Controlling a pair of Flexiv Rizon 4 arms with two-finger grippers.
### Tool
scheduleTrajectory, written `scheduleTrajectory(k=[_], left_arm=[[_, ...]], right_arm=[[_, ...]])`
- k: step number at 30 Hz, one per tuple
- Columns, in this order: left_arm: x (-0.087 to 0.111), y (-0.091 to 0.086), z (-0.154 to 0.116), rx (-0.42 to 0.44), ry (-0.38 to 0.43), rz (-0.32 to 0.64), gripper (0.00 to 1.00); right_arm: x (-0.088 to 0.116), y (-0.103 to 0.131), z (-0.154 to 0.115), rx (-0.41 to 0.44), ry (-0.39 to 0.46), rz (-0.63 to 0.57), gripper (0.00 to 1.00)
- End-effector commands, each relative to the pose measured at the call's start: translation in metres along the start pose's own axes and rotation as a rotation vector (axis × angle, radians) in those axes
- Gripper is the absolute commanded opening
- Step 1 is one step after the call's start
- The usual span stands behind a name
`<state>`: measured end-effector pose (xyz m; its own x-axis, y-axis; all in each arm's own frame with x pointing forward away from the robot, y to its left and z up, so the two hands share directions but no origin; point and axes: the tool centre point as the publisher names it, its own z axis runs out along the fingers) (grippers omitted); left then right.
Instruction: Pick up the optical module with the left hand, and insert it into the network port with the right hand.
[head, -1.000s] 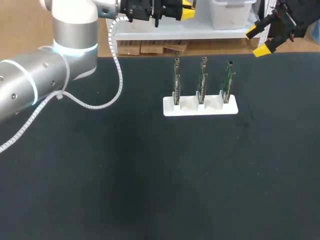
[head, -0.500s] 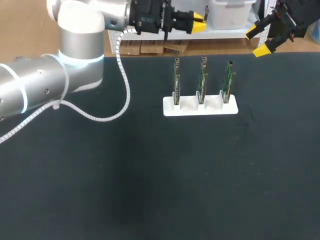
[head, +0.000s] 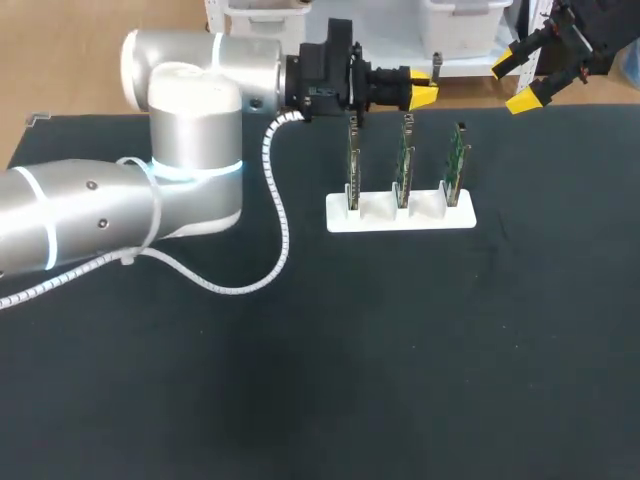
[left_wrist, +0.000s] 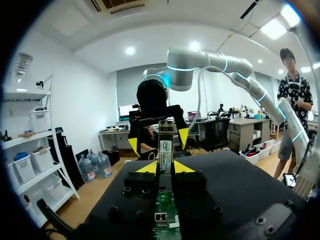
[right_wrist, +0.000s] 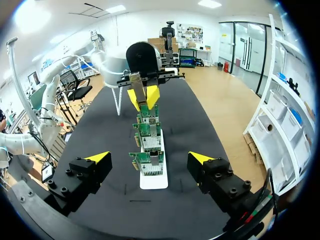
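Pinching the optical module (left_wrist: 165, 145) from both sides, the left gripper's (left_wrist: 166, 167) yellow fingertips are clamping it so that most of its length is sticking up above them, which looks meant to leave the other hand something to take hold of. That gripper is hanging above the white holder (head: 400, 216), over the row of three green network cards (head: 403, 160) standing upright in its slots, and it is pointing along the row toward the holder's right end. Its arm is reaching in from the holder's left, across the black table (head: 300, 350). Off past the holder's right end and well apart from it, the right gripper (head: 515, 80) is waiting with its fingers spread wide and nothing between them, facing straight down the row at the module. I am guessing the pick-up is done and the handover is next. The cards are being kept upright by the holder, presumably so their ports are facing up for the insertion.
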<state>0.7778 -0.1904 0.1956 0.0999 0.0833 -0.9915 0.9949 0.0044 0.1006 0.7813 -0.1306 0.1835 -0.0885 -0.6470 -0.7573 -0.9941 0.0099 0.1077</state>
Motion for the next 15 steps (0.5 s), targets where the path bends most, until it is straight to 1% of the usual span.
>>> scheduleTrajectory(k=[1,6,9,15], left_arm=[[-0.001,0.002,0.006,-0.178,-0.001,0.01,0.0],[-0.005,0.008,0.016,-0.141,0.016,0.027,0.0],[-0.003,0.013,0.022,-0.125,0.01,0.019,0.0],[0.0,0.018,0.031,-0.065,0.002,0.005,0.0]], right_arm=[[0.0,0.002,0.0,0.005,0.0,0.0,1.0],[0.0,0.002,0.0,0.005,0.0,0.0,1.0],[0.0,0.002,0.0,0.005,0.0,0.0,1.0],[0.0,0.002,0.0,0.005,0.0,0.0,1.0]])
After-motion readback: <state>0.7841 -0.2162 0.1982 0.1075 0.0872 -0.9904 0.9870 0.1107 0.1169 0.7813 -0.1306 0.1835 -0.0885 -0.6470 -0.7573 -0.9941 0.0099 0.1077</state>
